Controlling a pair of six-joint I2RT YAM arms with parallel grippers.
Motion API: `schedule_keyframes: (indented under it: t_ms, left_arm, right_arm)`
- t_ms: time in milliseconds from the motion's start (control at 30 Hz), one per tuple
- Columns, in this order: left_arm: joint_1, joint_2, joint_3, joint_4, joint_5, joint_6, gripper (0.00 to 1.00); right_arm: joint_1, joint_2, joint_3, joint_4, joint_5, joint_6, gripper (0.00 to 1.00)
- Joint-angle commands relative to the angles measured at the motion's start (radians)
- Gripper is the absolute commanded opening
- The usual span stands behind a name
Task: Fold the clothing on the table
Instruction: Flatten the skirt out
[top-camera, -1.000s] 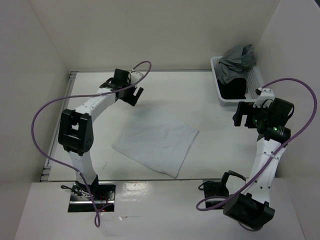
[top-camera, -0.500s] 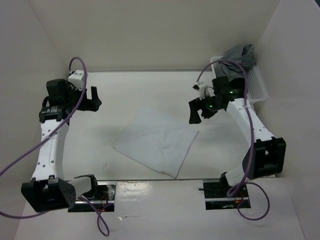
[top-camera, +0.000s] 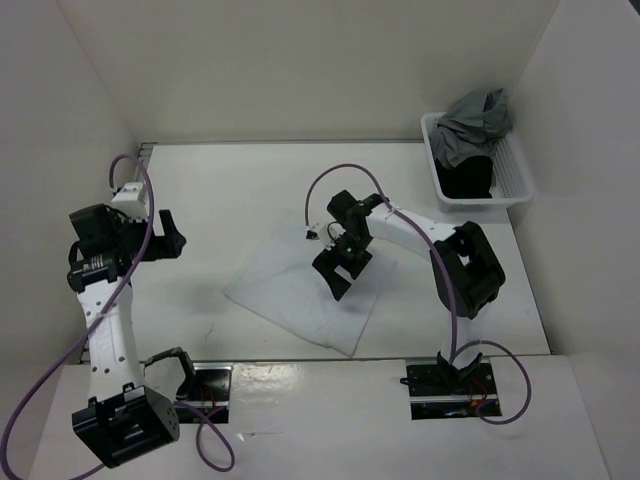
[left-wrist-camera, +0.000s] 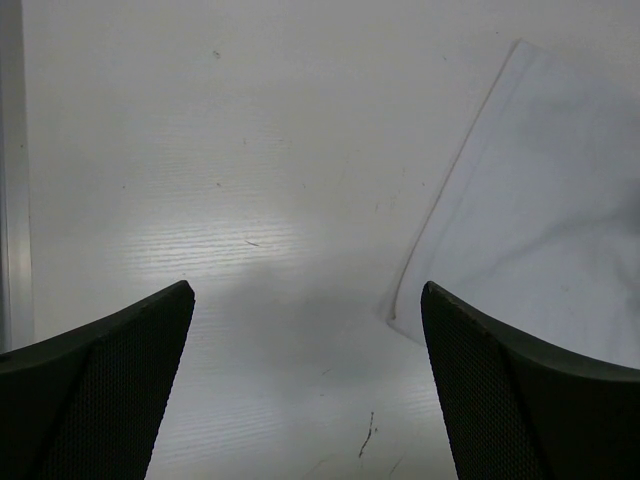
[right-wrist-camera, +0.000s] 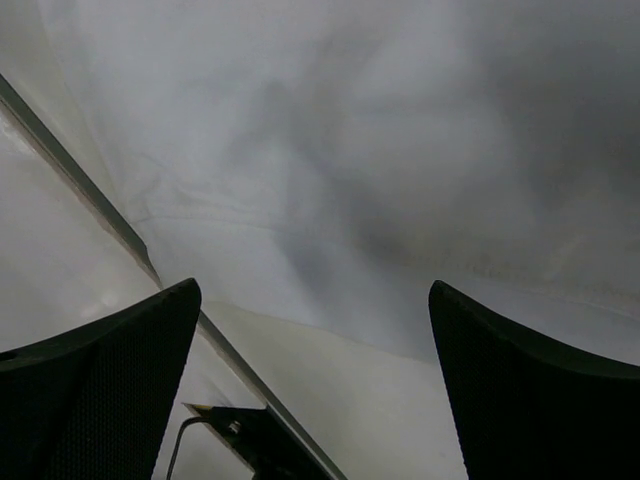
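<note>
The white garment (top-camera: 300, 295) lies flat on the surface (top-camera: 250, 180), thin, limp, light. My right pincer (top-camera: 335, 274) hovers over it, spread apart; my left pincer (top-camera: 172, 232), also apart, hangs beside. I'd pinch a corner.

One thin, plain white fabric garment (top-camera: 290, 295) on one smooth white rectangular tabletop (top-camera: 250, 190). One white plastic mesh basket (top-camera: 519, 170), with one crumpled grey garment (top-camera: 470, 125) and one black garment (top-camera: 468, 182) in it. Two white-and-black jointed robot arms: left arm (top-camera: 105, 320), right arm (top-camera: 415, 228).
</note>
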Motion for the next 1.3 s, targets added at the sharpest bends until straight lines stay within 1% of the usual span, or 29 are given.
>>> schedule_keyframes:
  t_ms: [0, 400, 533, 667, 800, 900, 967, 1133, 1267]
  left_arm:
    - [0.010, -0.033, -0.012, 0.042, 0.043, 0.022, 1.00]
    - [0.019, -0.033, -0.021, 0.071, 0.034, 0.022, 1.00]
    - [0.019, -0.033, -0.021, 0.071, 0.034, 0.022, 1.00]
    - [0.019, -0.033, -0.021, 0.071, 0.034, 0.022, 1.00]
    - [0.019, -0.033, -0.021, 0.071, 0.034, 0.022, 1.00]
    - [0.019, -0.033, -0.021, 0.071, 0.034, 0.022, 1.00]
    - [0.019, -0.033, -0.021, 0.071, 0.034, 0.022, 1.00]
    - [0.019, -0.033, -0.021, 0.071, 0.034, 0.022, 1.00]
    - [0.019, -0.033, -0.021, 0.071, 0.034, 0.022, 1.00]
  right_arm:
    - [0.008, 0.037, 0.050, -0.099, -0.010, -0.057, 0.99]
    - [0.031, 0.070, 0.029, -0.206, 0.008, -0.118, 0.99]
    - [0.063, 0.104, 0.020, -0.206, 0.029, -0.132, 0.99]
    - [0.063, 0.139, -0.009, -0.164, 0.062, -0.132, 0.99]
    - [0.063, 0.149, -0.009, -0.164, 0.062, -0.123, 0.99]
    - [0.063, 0.158, -0.009, -0.164, 0.042, -0.132, 0.99]
    - [0.063, 0.158, -0.009, -0.185, 0.000, -0.146, 0.99]
    - [0.140, 0.198, 0.024, -0.208, -0.050, -0.181, 0.99]
    - [0.201, 0.286, 0.080, -0.234, -0.116, -0.206, 0.99]
